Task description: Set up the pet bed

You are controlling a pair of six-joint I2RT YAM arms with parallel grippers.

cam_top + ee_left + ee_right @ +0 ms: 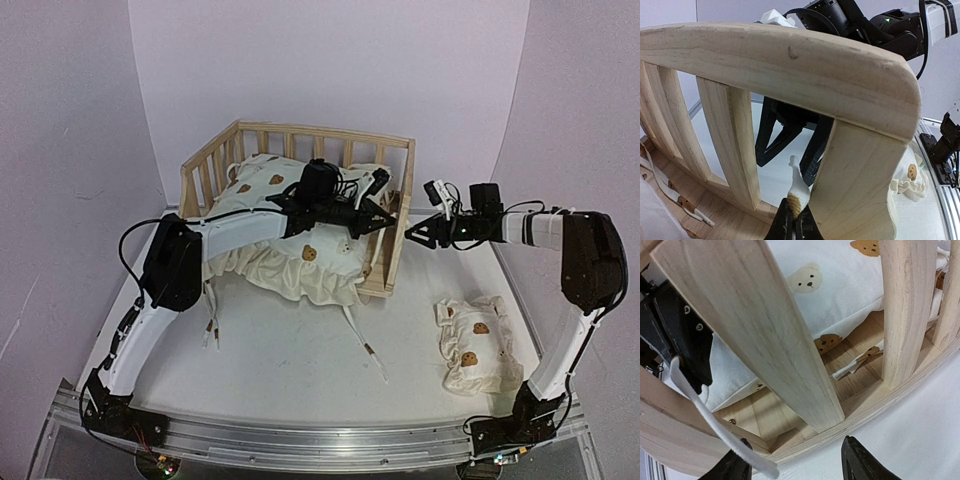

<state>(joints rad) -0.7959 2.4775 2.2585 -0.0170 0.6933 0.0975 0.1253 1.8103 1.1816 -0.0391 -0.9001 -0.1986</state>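
At the back middle of the table (290, 370), the pet bed (330, 131) is seen with its open side turned toward the arms. A bear-print cushion (300, 265) is laid inside and spilled out over the front edge. Over the cushion, the left arm is stretched to the bed's right-hand rail. There the left gripper (794, 215) is pressed together on a white cushion tie (798, 190), pinched just inside the corner post. Outside that same rail, the right gripper (796, 450) is held raised with its fingers spread and nothing clamped between them. The cushion tie is seen trailing past one of them. A small pillow (478, 345) is seen lying on the table near the right arm.
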